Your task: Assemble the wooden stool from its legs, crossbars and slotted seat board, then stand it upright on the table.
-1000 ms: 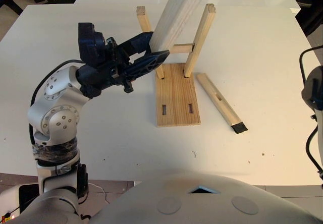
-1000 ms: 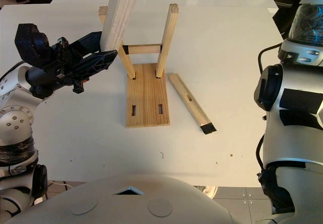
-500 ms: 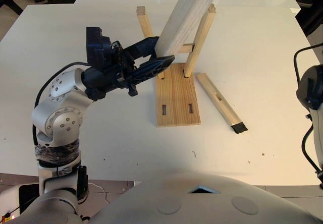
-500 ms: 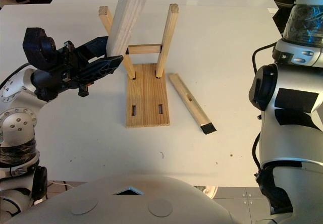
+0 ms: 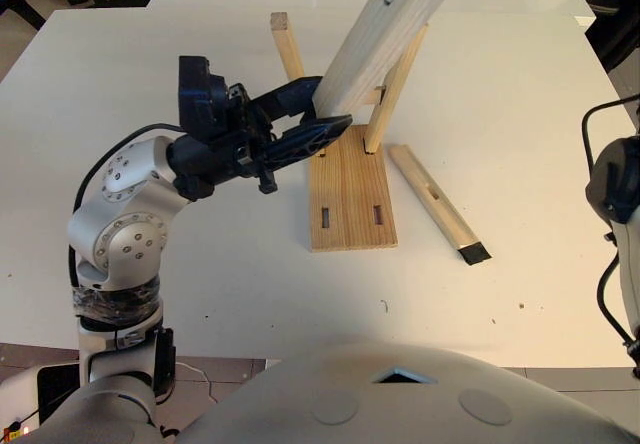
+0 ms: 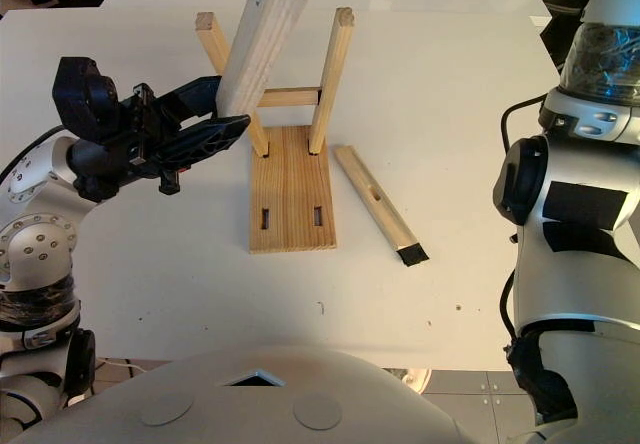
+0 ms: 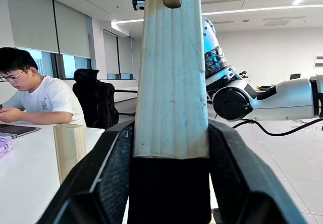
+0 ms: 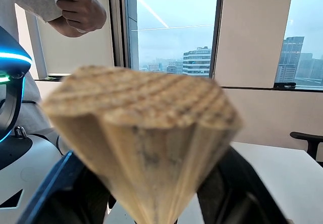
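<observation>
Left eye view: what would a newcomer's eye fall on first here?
The long wooden leg, slanting up over the table, clamped at its lower end in the left gripper. Beneath it the seat board lies flat with two legs standing in it, and a loose leg lies to its right.

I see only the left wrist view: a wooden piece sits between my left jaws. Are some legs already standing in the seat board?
Observer: Yes, two legs joined by a crossbar stand at the far end of the seat board.
Operator: And its near end?
Observer: Its two slots there are empty.
Operator: Is any part lying loose?
Observer: One piece with a black end lies flat on the table, right of the board.
</observation>
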